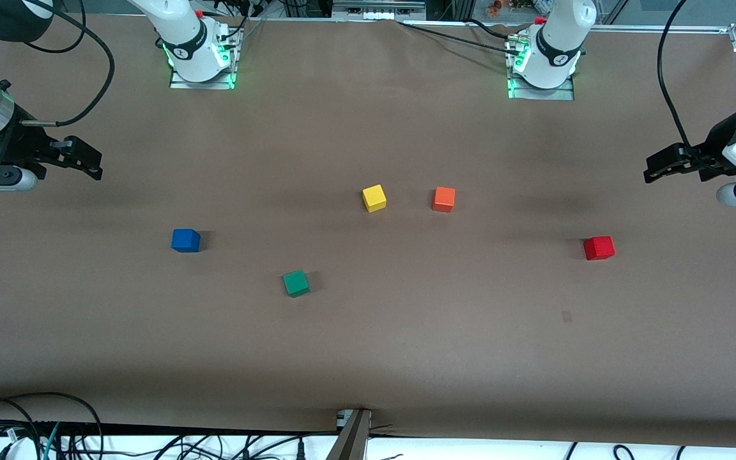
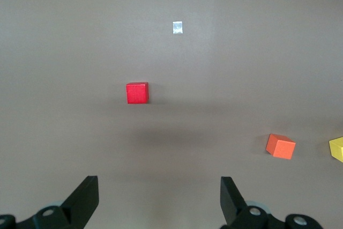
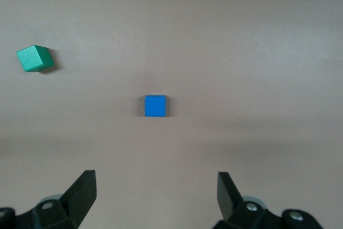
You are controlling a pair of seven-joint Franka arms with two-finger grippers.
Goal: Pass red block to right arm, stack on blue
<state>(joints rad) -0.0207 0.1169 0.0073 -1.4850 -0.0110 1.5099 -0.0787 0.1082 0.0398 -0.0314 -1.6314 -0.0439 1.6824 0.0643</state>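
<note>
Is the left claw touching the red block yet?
Apart. The left wrist view shows bare table between the open left claw and the red block.

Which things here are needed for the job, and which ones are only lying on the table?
Needed: red block, blue cube, left end effector and right end effector, both open and up at the table's ends.

Lying about: yellow cube, orange cube, green cube.

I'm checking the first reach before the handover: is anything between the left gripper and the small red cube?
Nothing visible is. The left gripper, open, hangs over bare brown table at the left arm's end, and the small red cube sits alone. The orange cube lies well off toward the middle.
</note>
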